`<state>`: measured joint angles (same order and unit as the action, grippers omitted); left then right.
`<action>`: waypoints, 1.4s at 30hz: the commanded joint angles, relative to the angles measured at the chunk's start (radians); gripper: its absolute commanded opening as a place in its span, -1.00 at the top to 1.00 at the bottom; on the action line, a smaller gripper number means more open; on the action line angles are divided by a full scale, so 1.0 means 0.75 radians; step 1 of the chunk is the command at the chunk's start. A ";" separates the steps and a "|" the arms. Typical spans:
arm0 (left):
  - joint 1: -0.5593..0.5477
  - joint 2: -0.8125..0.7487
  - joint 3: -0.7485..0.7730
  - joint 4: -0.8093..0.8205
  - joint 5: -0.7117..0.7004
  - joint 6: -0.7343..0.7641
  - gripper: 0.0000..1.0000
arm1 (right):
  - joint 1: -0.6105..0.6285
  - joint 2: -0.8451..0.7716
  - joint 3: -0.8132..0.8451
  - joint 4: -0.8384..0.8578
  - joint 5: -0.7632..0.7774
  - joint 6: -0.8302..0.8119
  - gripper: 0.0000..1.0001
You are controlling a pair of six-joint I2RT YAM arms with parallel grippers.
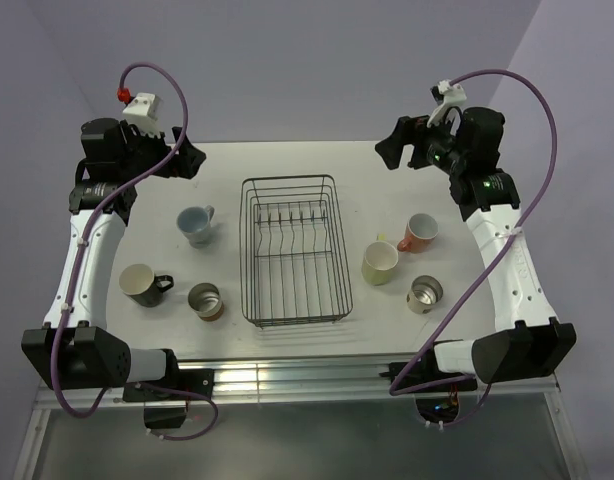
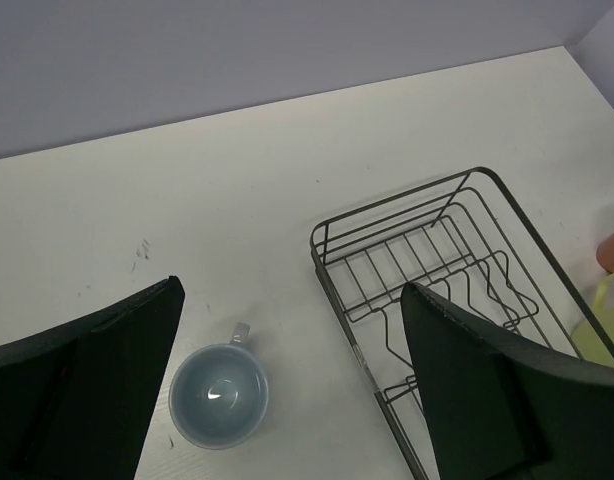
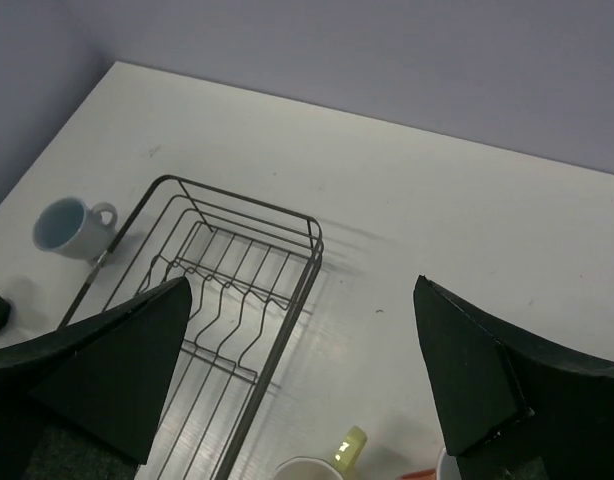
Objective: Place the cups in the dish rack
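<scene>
The empty black wire dish rack (image 1: 287,179) stands mid-table. To its left are a pale blue-grey cup (image 1: 196,225), a black cup with a cream inside (image 1: 140,285) and a tan tumbler (image 1: 205,300). To its right are a salmon-pink mug (image 1: 420,232), a pale yellow mug (image 1: 380,263) and a second tan tumbler (image 1: 424,294). My left gripper (image 1: 187,160) is open and empty, raised above the far left. In its wrist view (image 2: 292,288) it is over the blue cup (image 2: 219,396) and the rack (image 2: 397,203). My right gripper (image 1: 395,150) is open and empty, raised above the far right; its wrist view (image 3: 302,282) shows the rack (image 3: 237,202) and the yellow mug (image 3: 322,465).
The white table (image 1: 217,165) ends at a lilac wall behind. Both arm bases are bolted at the near edge. In the right wrist view the blue cup (image 3: 67,227) stands beyond the rack's far side.
</scene>
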<state>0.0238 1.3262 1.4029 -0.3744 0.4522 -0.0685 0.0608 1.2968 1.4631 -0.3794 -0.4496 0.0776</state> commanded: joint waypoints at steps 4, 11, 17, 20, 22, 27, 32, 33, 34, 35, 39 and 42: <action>0.001 -0.020 0.038 0.004 0.070 0.024 -0.99 | -0.005 0.020 0.047 -0.134 -0.004 -0.161 -1.00; 0.001 -0.017 0.013 -0.045 0.176 0.093 -0.99 | -0.005 0.077 0.119 -0.433 0.037 -0.432 -1.00; 0.001 -0.011 0.030 -0.118 0.274 0.195 -0.99 | -0.003 0.167 0.199 -0.735 0.066 -0.690 -0.76; 0.001 -0.003 0.048 -0.149 0.311 0.210 -0.99 | 0.013 0.234 0.260 -0.901 0.082 -0.807 -0.59; 0.001 -0.001 0.048 -0.161 0.324 0.214 -0.99 | 0.019 0.253 0.280 -0.958 0.108 -0.838 -0.51; -0.011 0.058 0.089 -0.460 0.360 0.395 -0.93 | 0.064 0.212 0.236 -0.922 0.123 -0.830 -0.48; -0.020 0.175 0.179 -0.973 0.273 0.798 -0.61 | 0.115 0.193 0.227 -0.910 0.156 -0.811 -0.48; -0.022 0.171 0.169 -1.034 0.246 0.850 -0.57 | 0.117 0.193 0.229 -0.910 0.156 -0.811 -0.48; -0.020 0.163 0.124 -1.100 0.207 0.885 -0.56 | 0.125 0.193 0.231 -0.907 0.156 -0.805 -0.48; -0.020 0.124 0.091 -1.110 0.124 0.933 -0.53 | 0.127 0.191 0.231 -0.905 0.154 -0.803 -0.48; -0.075 0.058 -0.052 -1.143 -0.036 1.012 -0.46 | 0.144 0.200 0.250 -0.899 0.137 -0.779 -0.48; -0.105 0.036 -0.166 -1.121 -0.085 1.022 -0.43 | 0.156 0.204 0.264 -0.897 0.123 -0.756 -0.48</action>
<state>-0.0345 1.3964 1.3235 -1.1614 0.4667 0.6117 0.1616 1.4811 1.6268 -1.0496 -0.3485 -0.5102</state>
